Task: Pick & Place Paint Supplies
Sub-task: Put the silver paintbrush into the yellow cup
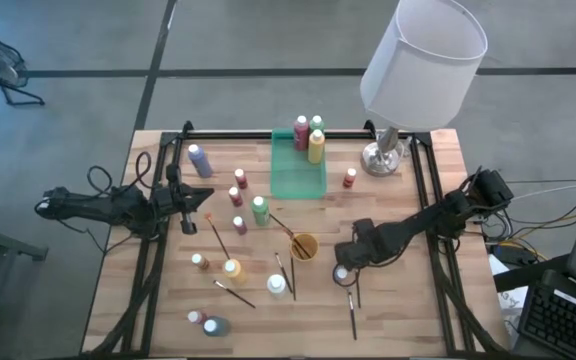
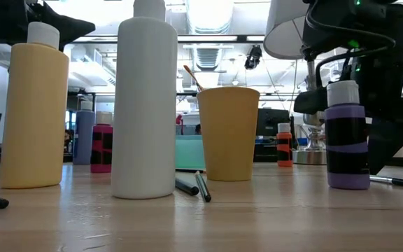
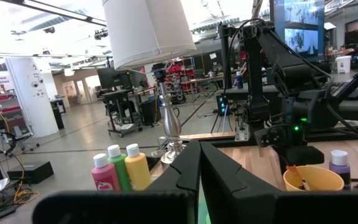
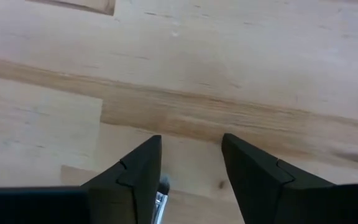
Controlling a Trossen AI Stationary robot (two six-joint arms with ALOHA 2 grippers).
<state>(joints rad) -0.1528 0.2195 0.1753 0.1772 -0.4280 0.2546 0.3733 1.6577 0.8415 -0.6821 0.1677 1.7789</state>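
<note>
The pale wooden tabletop [image 1: 398, 310] stands on grey floor in an open workshop, with a white-shaded lamp [image 1: 423, 50] at its far edge and paint bottles [image 1: 259, 209] and paintbrushes [image 1: 352, 315] scattered across it. The high view shows the right claw [image 1: 345, 268] above a purple bottle [image 2: 348, 136]. Its wrist view shows the fingers [image 4: 135, 177] apart over bare wood; the left claw [image 1: 190, 222], fingers together, hovers at the left.

high: overhead | low: tabletop-level | both share cup [image 1: 304, 246]
</note>
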